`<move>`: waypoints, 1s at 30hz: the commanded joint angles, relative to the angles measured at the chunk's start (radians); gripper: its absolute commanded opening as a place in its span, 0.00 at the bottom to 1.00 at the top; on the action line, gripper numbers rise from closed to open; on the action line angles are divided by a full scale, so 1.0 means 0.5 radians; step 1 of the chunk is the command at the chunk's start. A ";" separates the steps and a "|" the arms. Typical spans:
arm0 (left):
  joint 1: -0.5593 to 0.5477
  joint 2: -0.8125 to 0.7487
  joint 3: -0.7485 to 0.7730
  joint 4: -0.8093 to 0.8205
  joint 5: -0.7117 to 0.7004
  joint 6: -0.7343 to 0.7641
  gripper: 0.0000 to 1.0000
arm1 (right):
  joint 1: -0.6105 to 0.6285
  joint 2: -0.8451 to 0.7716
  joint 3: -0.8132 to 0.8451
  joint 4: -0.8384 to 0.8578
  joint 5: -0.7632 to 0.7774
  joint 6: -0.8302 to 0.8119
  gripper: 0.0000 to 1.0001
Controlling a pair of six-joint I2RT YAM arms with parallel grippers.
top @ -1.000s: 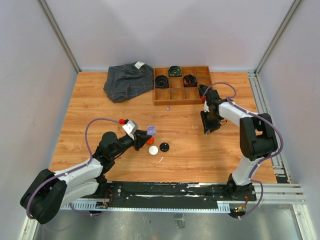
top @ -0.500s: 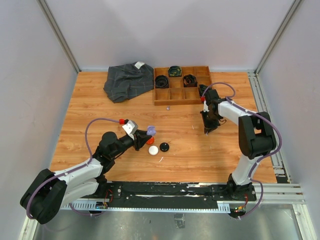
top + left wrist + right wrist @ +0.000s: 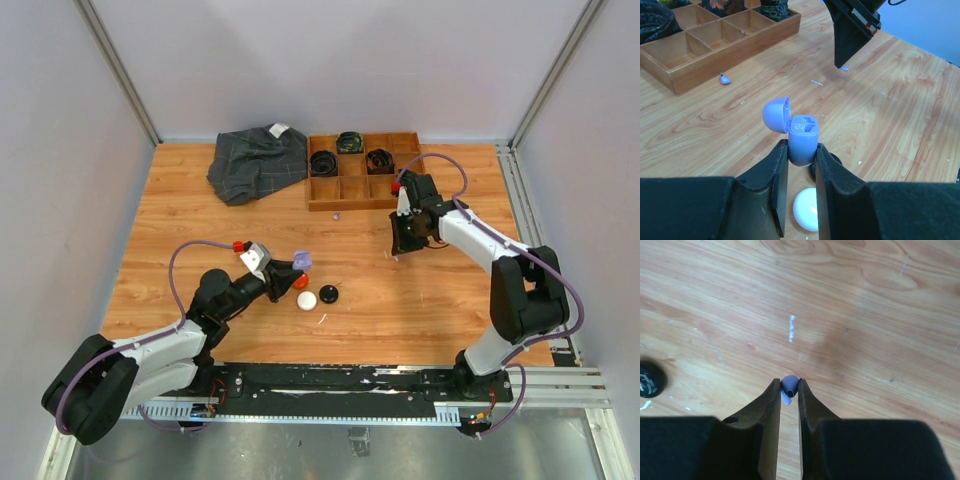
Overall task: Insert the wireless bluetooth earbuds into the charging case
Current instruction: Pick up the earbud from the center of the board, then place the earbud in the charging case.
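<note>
My left gripper is shut on the purple charging case, held upright above the table with its lid flipped open to the left. From above, the case sits left of centre. My right gripper is shut on a small purple earbud, pinched at the fingertips just over the wood. In the top view the right gripper hangs to the right of the case and well apart from it. A second purple earbud lies on the table in front of the wooden tray.
A wooden compartment tray with black coiled belts stands at the back. A grey cloth lies to its left. A white puck, a black puck and an orange-red one lie under my left gripper.
My right gripper has closed on the purple earbud and moved left with it, off the table. The left arm holds the open case almost still.
</note>
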 commanded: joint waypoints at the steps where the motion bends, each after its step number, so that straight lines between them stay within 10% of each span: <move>1: 0.014 0.007 -0.053 0.287 -0.028 -0.003 0.00 | 0.107 -0.144 -0.011 0.137 -0.175 0.046 0.10; 30: 0.014 -0.113 -0.074 0.922 0.296 -0.020 0.03 | 0.709 -1.141 -0.466 1.354 -0.599 0.315 0.07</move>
